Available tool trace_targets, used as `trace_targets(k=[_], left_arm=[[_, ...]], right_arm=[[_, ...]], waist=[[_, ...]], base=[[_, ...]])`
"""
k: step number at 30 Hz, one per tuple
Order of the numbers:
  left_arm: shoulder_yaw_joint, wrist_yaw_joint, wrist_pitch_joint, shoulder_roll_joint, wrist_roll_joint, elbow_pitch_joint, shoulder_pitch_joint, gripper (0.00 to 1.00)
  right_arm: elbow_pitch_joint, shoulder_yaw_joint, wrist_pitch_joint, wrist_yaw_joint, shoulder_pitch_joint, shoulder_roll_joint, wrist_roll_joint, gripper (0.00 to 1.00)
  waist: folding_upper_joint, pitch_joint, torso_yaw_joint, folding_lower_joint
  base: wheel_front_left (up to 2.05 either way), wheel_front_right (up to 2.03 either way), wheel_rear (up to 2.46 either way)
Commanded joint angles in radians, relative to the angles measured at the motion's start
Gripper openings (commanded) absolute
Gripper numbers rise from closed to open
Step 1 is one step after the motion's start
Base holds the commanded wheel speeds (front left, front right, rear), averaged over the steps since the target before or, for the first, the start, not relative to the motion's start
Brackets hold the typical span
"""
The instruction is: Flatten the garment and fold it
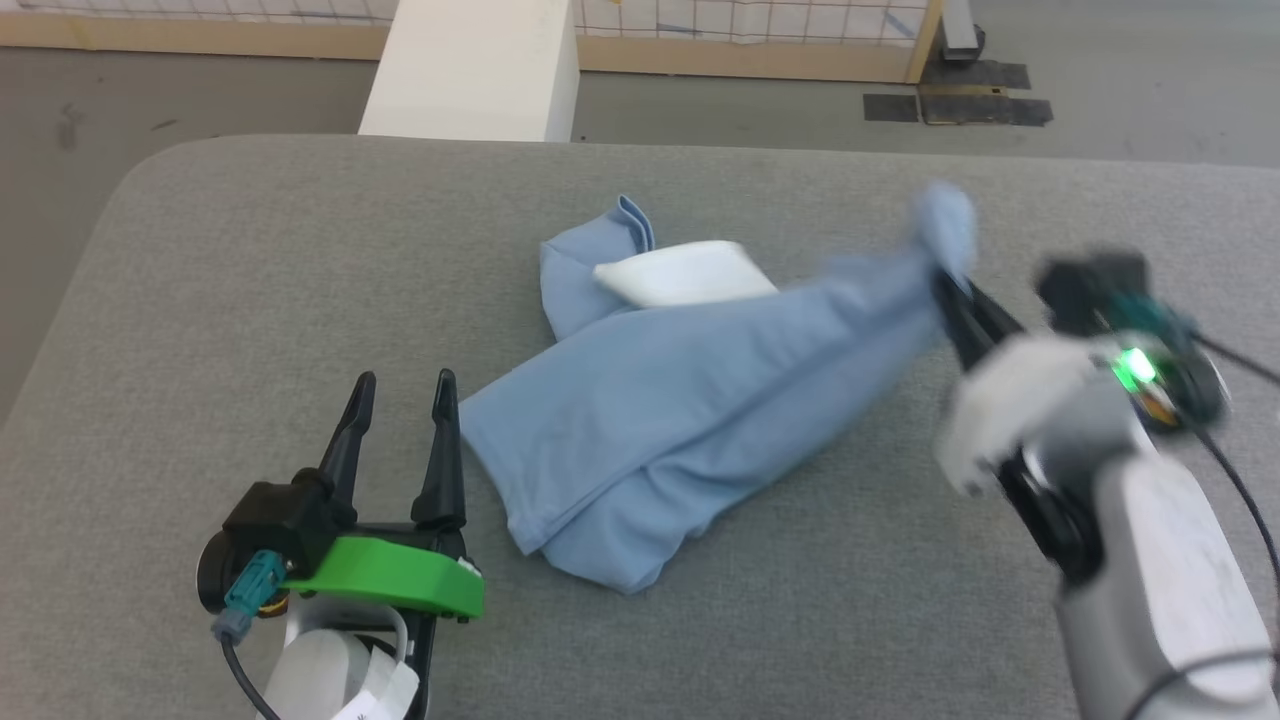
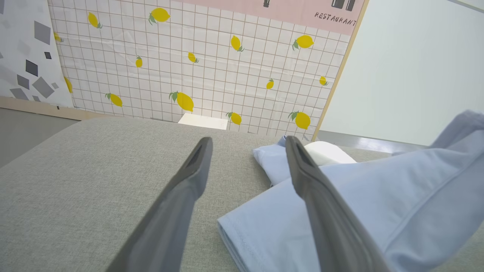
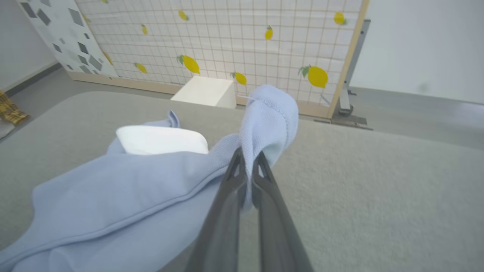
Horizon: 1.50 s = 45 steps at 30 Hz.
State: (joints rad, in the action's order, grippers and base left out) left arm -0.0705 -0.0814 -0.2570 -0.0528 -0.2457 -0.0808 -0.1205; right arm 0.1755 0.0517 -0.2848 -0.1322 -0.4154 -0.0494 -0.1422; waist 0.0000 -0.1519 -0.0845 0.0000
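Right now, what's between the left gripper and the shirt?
Nothing but a thin strip of bare grey pad, seen in the head view between the left gripper and the shirt's near edge.

A wide padded top is covered in grey woven fabric, its far left corner rounded. Near its middle lies a crumpled light blue T-shirt in loose folds. The shirt's white panel shows on the far side, and its right end is lifted clear of the fabric.
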Motion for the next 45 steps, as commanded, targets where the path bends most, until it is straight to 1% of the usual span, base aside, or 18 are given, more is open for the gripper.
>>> trace_targets(k=[1, 6, 7, 8, 9, 11, 14, 16, 17, 22, 26, 29, 35, 39, 42, 43, 44, 45], left_arm=[[0.006, 0.001, -0.005, 0.003, 0.004, 0.005, 0.001, 1.00], [0.011, -0.005, -0.005, 0.003, 0.013, 0.001, -0.007, 1.00], [0.010, -0.007, -0.005, 0.003, 0.014, -0.001, -0.009, 1.00], [0.009, -0.008, -0.005, 0.003, 0.015, -0.003, -0.011, 1.00], [0.009, -0.009, -0.005, 0.003, 0.016, -0.004, -0.012, 1.00], [0.007, -0.010, -0.005, 0.003, 0.017, -0.007, -0.013, 1.00], [0.007, -0.012, -0.005, 0.003, 0.017, -0.013, -0.009, 1.00], [0.005, -0.014, -0.005, 0.003, 0.016, -0.016, -0.007, 1.00], [0.004, -0.015, -0.005, 0.003, 0.014, -0.019, -0.008, 1.00], [-0.012, -0.008, -0.004, 0.003, 0.003, -0.067, -0.051, 1.00], [-0.026, 0.011, 0.055, 0.002, 0.007, -0.171, -0.162, 1.00], [-0.031, 0.029, 0.115, 0.002, -0.007, -0.258, -0.268, 1.00], [-0.061, 0.057, 0.263, 0.001, -0.016, -0.466, -0.474, 1.00], [-0.085, 0.081, 0.409, -0.012, 0.006, -0.602, -0.576, 1.00], [-0.109, 0.109, 0.553, -0.029, 0.032, -0.699, -0.634, 1.00], [-0.130, 0.128, 0.691, -0.045, 0.051, -0.770, -0.669, 1.00], [-0.137, 0.126, 0.737, -0.048, 0.053, -0.789, -0.676, 1.00], [-0.139, 0.122, 0.765, -0.050, 0.051, -0.798, -0.679, 0.92]], right_arm=[[-0.011, -0.064, -0.021, 0.002, 0.067, -0.001, 0.032, 0.00], [-0.027, -0.248, -0.092, 0.002, 0.242, -0.001, 0.097, 0.00], [-0.026, -0.279, -0.110, 0.002, 0.271, -0.001, 0.105, 0.19], [-0.024, -0.300, -0.127, 0.002, 0.293, -0.001, 0.112, 0.84], [-0.023, -0.323, -0.148, 0.002, 0.317, -0.001, 0.110, 1.00], [-0.034, -0.347, -0.171, 0.002, 0.350, -0.001, 0.095, 1.00], [-0.080, -0.359, -0.131, 0.002, 0.380, -0.001, 0.075, 1.00], [-0.126, -0.347, -0.056, 0.002, 0.390, -0.001, 0.069, 1.00], [-0.158, -0.331, 0.002, 0.002, 0.395, -0.001, 0.076, 1.00], [-0.257, -0.228, 0.243, 0.002, 0.422, -0.001, 0.115, 1.00], [-0.266, -0.158, 0.336, 0.002, 0.430, -0.001, 0.126, 1.00], [-0.263, -0.124, 0.375, 0.002, 0.419, -0.001, 0.120, 1.00], [-0.236, -0.071, 0.394, 0.002, 0.387, -0.001, 0.105, 1.00], [-0.223, -0.057, 0.402, 0.002, 0.366, -0.001, 0.093, 1.00], [-0.220, -0.052, 0.405, 0.002, 0.357, -0.001, 0.086, 1.00], [-0.217, -0.050, 0.407, 0.002, 0.353, -0.001, 0.082, 1.00], [-0.216, -0.050, 0.407, 0.002, 0.352, -0.001, 0.080, 1.00], [-0.216, -0.051, 0.408, 0.002, 0.351, -0.001, 0.077, 1.00]], waist=[[0.0000, -0.006, 0.015, 0.0000], [0.0000, -0.008, 0.044, 0.0000], [0.0000, -0.007, 0.049, 0.0000], [0.0000, -0.006, 0.052, 0.0000], [0.0000, -0.004, 0.056, 0.0000], [0.0000, 0.001, 0.061, 0.0000], [0.0000, 0.012, 0.067, 0.0000], [0.0000, 0.018, 0.071, 0.0000], [0.0000, 0.020, 0.073, 0.0000], [0.0000, 0.018, 0.092, 0.0000], [0.0000, -0.007, 0.118, 0.0000], [0.0000, -0.032, 0.141, 0.0000], [0.0000, -0.077, 0.193, 0.0000], [0.0000, -0.100, 0.225, 0.0000], [0.0000, -0.110, 0.242, 0.0000], [0.0000, -0.113, 0.249, 0.0000], [0.0000, -0.113, 0.250, 0.0000], [0.0000, -0.113, 0.251, 0.0000]], base=[[0.00, 0.00, 0.00], [0.00, 0.00, 0.00], [0.00, 0.00, 0.00], [0.00, 0.00, 0.00], [0.00, 0.00, 0.00], [0.00, 0.00, 0.00], [0.00, 0.00, 0.00], [0.00, 0.00, 0.00], [0.00, 0.00, 0.00], [0.00, 0.00, 0.00], [0.00, 0.00, 0.00], [0.00, 0.00, 0.00], [0.00, 0.00, 0.00], [0.00, 0.00, 0.00], [0.00, 0.00, 0.00], [0.00, 0.00, 0.00], [0.00, 0.00, 0.00], [0.00, 0.00, 0.00]])
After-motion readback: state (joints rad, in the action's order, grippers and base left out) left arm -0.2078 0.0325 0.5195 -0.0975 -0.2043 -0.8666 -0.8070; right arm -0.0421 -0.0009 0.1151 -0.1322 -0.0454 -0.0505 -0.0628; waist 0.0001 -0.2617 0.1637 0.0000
